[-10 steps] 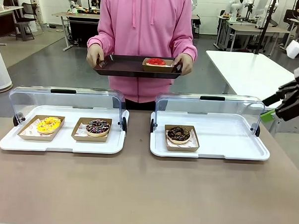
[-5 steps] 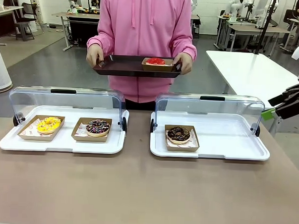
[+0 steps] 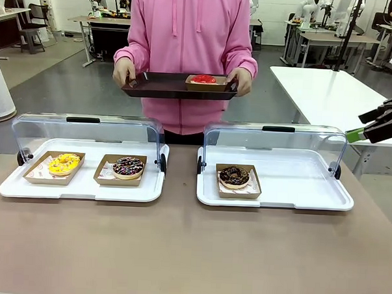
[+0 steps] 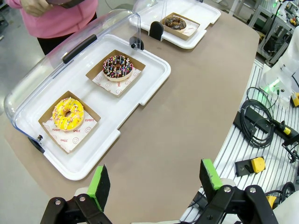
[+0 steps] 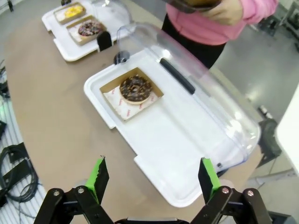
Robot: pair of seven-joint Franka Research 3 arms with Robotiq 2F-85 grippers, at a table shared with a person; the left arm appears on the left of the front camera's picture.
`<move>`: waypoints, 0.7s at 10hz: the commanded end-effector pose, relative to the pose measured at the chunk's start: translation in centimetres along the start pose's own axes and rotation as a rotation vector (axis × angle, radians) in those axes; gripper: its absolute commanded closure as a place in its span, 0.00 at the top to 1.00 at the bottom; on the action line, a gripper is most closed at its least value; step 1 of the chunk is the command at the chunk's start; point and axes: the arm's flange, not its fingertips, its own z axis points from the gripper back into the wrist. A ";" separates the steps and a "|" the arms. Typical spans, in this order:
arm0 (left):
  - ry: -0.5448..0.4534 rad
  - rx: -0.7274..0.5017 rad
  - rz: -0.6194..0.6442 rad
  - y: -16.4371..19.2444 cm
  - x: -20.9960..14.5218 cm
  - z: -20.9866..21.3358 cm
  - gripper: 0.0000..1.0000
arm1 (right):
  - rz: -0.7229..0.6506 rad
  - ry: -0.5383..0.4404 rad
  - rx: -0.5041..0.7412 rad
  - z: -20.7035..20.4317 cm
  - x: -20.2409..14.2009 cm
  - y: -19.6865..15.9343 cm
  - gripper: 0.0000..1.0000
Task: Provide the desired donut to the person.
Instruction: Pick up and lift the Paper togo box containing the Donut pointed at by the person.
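Observation:
The person (image 3: 188, 29) in a pink hoodie stands at the far side and holds a dark tray (image 3: 159, 87) with both hands. A red-glazed donut (image 3: 204, 79) in a card box sits on it. A yellow donut (image 3: 64, 163) and a sprinkled chocolate donut (image 3: 128, 167) lie in the left white tray (image 3: 83, 194). A chocolate donut (image 3: 234, 176) lies in the right white tray (image 3: 298, 184). My right gripper (image 3: 357, 127) hangs open and empty at the right edge, above and beyond that tray. My left gripper (image 4: 155, 181) is open and empty, high over the table's near left side.
Both white trays have clear hinged lids (image 3: 274, 147) standing open along their far edges. A white side table (image 3: 328, 94) stands beyond the right corner. Cables and a yellow-buttoned box (image 4: 254, 164) lie on the slatted base beside the table. Bare brown tabletop (image 3: 191, 251) spreads in front.
My right gripper has drawn up and to the right, away from the right tray, still open. The person keeps the dark tray with the red donut steady.

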 end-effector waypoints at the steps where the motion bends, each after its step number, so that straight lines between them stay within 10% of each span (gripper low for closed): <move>1: -0.012 -0.013 -0.018 0.2 -0.2 0.1 1.00 | 0.019 -0.052 -0.022 -1.1 -1.3 1.8 1.00; 7: -0.012 -0.013 -0.018 0.2 -0.2 0.1 1.00 | 0.085 -0.120 -0.016 -1.3 -0.8 2.0 1.00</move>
